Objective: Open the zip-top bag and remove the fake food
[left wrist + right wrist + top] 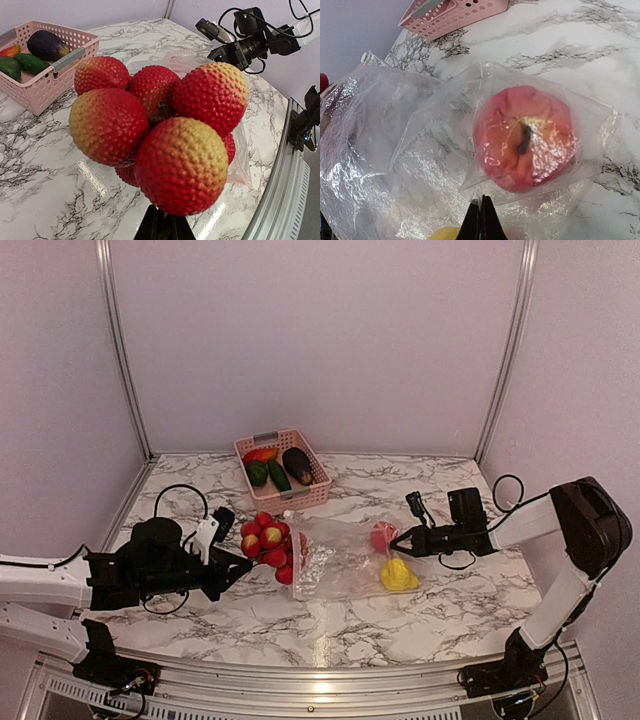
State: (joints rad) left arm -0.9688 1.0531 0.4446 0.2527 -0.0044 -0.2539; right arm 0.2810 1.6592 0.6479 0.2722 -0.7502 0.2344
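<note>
Your left gripper [162, 227] is closed on the cluster of red balls [155, 130], which is only partly out of the left end of the bag [335, 560]. Your right gripper [481, 220] has its fingers pressed together at the bag's right edge, apparently pinching the plastic. Inside the bag, near those fingers, lie the pink-red fruit [522, 137] and the yellow fruit [398, 575]. Farther back on the marble table [470, 610], close behind the bag, the basket [300, 498] holds the eggplant [297, 465] and other pieces.
</note>
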